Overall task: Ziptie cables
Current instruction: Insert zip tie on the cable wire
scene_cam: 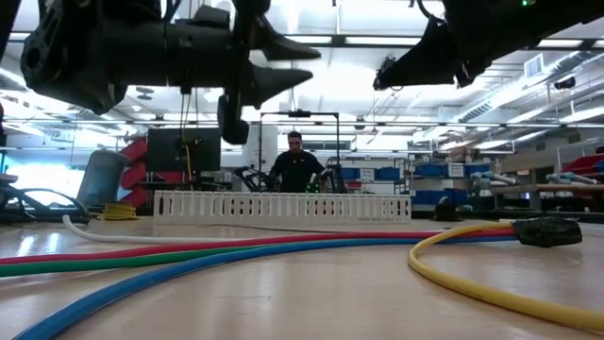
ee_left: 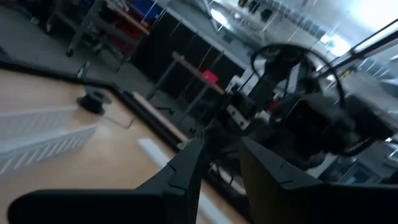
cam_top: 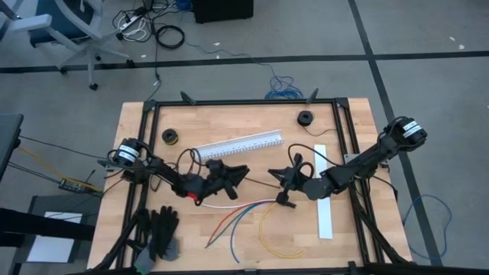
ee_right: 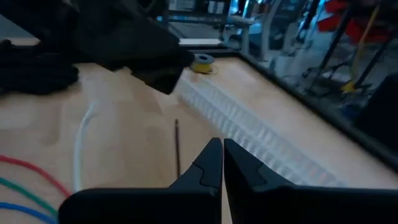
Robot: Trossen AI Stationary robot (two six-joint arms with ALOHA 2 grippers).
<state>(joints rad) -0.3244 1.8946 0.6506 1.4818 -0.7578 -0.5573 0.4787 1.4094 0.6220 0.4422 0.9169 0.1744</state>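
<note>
Yellow cable (scene_cam: 491, 283) foremost, coloured cables (cam_top: 233, 221) loose; both end effectors raised

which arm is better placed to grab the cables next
Probably right: the right gripper hangs just above where the cables converge, though shut. The left gripper sits farther from them.
</note>
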